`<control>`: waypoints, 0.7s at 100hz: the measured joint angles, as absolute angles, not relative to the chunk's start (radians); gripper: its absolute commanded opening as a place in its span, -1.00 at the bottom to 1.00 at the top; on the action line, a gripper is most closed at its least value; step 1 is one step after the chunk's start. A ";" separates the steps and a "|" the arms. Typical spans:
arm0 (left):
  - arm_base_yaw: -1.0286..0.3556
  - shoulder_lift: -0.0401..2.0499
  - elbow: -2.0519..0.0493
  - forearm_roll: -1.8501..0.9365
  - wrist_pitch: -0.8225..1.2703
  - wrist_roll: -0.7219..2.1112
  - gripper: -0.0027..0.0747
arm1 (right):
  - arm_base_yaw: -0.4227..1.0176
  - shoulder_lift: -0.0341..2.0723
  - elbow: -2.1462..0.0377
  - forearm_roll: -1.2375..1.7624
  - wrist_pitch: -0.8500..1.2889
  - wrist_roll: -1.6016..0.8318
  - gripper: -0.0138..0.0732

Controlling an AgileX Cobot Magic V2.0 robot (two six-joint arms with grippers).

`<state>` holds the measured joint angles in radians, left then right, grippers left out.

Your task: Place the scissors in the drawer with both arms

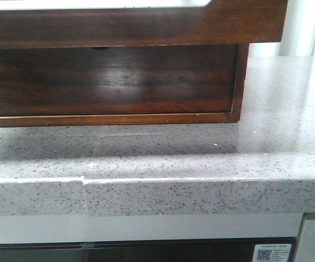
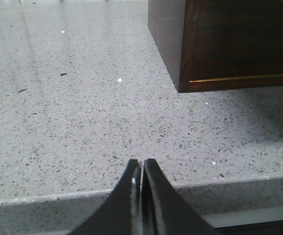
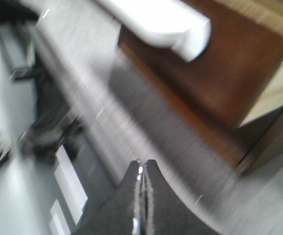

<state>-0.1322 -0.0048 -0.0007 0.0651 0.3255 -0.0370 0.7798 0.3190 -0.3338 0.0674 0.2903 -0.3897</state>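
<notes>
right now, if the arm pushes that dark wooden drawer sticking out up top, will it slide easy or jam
The drawer is probably stiff and fairly heavy: thick solid-looking board. Its glossy face may let closed fingertips slip. It is long, so an off-centre push might skew it and bind.

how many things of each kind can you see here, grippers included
dark reddish-brown glossy wooden drawer fronts: 2, the long low upper drawer and the taller notched lower drawer front
black grippers, jaws closed: 2, left gripper and right gripper
speckled grey stone countertop: 1
scissors: 0 in view
total: 5
</notes>
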 measured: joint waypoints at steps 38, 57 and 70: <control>-0.132 -0.005 -0.001 0.065 0.325 -0.037 -0.99 | 0.476 0.193 -0.040 0.061 -0.610 -0.129 -0.82; -0.132 -0.005 -0.001 0.065 0.325 -0.037 -0.99 | 0.289 0.105 0.011 0.046 -0.543 0.047 -0.82; -0.132 -0.005 -0.001 0.065 0.325 -0.037 -0.99 | 0.174 0.060 0.011 0.016 -0.393 0.088 -0.82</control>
<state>-0.1322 -0.0048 -0.0007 0.0651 0.3255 -0.0370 0.1742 0.0604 0.0109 0.0157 -0.3926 0.0877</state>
